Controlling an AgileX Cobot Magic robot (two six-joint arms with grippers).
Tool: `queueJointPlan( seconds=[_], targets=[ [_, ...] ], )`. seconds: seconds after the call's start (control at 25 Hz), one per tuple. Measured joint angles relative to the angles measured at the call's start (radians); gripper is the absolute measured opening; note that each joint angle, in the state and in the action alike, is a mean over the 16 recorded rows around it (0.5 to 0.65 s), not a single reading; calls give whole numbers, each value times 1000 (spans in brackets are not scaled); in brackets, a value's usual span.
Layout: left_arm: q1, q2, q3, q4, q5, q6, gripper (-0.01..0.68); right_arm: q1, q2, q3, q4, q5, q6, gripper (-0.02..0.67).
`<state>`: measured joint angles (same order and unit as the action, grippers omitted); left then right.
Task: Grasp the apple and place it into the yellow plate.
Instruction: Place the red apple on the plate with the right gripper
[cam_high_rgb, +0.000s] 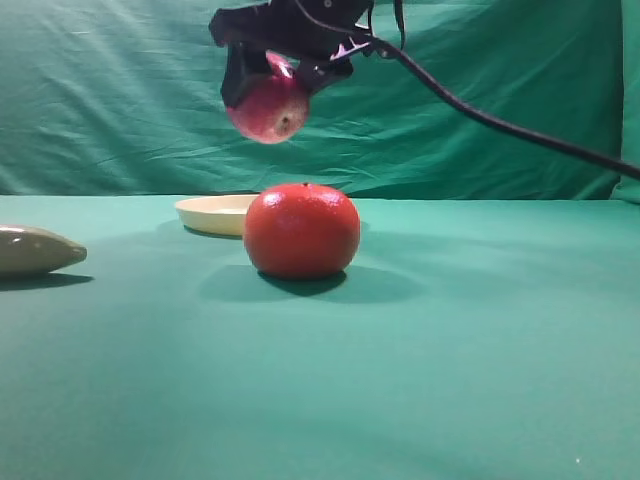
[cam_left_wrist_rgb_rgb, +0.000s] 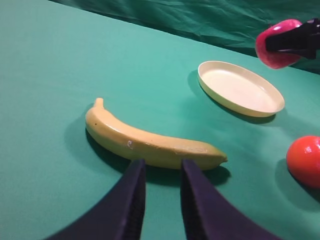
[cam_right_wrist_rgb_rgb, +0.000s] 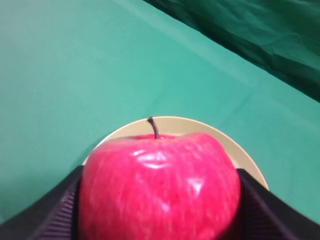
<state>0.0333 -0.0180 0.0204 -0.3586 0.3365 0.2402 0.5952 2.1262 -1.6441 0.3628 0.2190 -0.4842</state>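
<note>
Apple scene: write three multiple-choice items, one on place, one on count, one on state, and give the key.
1. Where is the apple?
A. on the cloth
B. held in the air
C. lying in the plate

2. How many fruits show in the left wrist view?
A. one
B. two
C. three

3. How is the left end effector?
A. holding nothing
B. gripping the banana
C. gripping the orange-red fruit

Key: B, the right end effector holds it above the yellow plate. C, banana, apple, orange-red fruit. A, nothing sits between its fingers.
</note>
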Motion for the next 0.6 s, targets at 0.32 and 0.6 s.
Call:
queueJointPlan(
  seconds=[0.32,0.6],
  targets=[
    [0,0,0,0,0,0,157,-18,-46,0,-1,67,-4,599],
    [0,0,0,0,0,0,157,-78,-175,0,-5,263,-1,382]
  ],
)
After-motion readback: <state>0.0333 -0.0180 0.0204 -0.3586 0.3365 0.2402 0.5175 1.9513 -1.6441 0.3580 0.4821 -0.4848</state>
